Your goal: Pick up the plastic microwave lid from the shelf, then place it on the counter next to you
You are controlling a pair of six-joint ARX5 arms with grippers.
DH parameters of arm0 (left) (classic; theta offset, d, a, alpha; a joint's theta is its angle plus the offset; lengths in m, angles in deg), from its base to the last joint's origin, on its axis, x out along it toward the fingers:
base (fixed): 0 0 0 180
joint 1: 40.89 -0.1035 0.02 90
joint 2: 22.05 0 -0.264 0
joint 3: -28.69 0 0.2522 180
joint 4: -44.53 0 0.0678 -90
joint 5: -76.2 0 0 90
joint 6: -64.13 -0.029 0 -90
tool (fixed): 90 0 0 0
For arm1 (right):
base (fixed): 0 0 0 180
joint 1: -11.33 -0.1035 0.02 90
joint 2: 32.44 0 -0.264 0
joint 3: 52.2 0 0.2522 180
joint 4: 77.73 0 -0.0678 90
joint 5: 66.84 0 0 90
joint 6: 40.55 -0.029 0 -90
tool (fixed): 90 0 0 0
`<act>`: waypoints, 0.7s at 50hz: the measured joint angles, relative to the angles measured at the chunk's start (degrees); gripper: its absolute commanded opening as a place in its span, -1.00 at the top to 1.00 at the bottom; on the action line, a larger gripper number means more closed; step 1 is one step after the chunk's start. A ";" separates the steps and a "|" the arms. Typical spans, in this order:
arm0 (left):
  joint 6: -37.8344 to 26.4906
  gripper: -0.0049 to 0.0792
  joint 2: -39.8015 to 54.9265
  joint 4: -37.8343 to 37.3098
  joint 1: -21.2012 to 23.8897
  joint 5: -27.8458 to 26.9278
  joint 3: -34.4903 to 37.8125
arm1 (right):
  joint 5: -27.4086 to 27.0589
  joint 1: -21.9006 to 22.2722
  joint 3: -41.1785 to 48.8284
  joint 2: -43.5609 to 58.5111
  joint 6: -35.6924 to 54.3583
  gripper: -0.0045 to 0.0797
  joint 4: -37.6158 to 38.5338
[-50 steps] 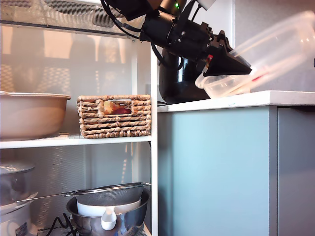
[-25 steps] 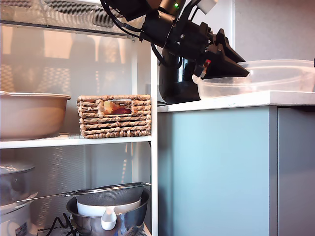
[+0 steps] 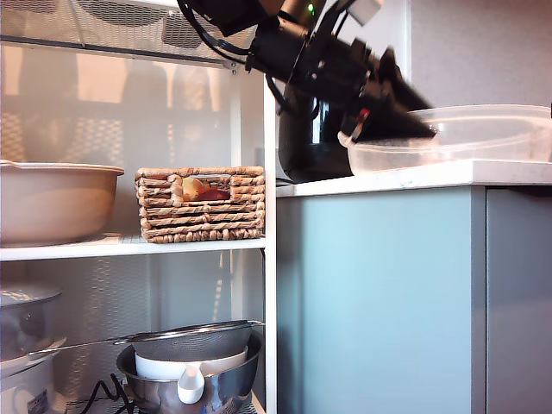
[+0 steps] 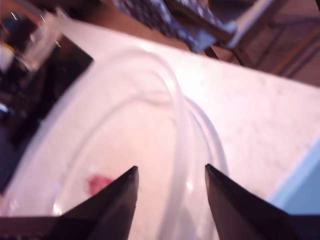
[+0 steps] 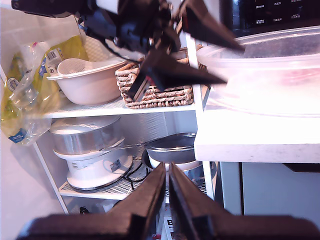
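Note:
The plastic microwave lid rests flat, bowl-like, on the white counter at the exterior view's right. My first gripper is at the lid's near rim, blurred by motion. In the first wrist view the first gripper is open, its fingers straddling the clear rim of the lid without closing on it. The second wrist view shows the lid on the counter beside the shelf. My second gripper is shut on nothing, well back from the shelf.
A black appliance stands on the counter behind the first arm. The rack holds a beige bowl and a wicker basket. Below them are a mesh strainer over a steel bowl, and a white cooker.
The lid went from tilted in the air to lying flat on the counter. My first gripper's jaws have since spread off the rim, and the gripper is blurred with motion.

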 measured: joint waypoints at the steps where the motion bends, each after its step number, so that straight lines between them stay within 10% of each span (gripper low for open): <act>1: -0.09 -0.02 0.00 -0.35 -0.02 1.03 0.00 | 0.00 0.00 0.00 0.00 0.00 0.92 0.00; 35: -9.18 -0.02 -0.83 -3.96 -2.51 13.57 -0.17 | -0.02 0.00 0.00 0.00 0.00 0.92 -0.02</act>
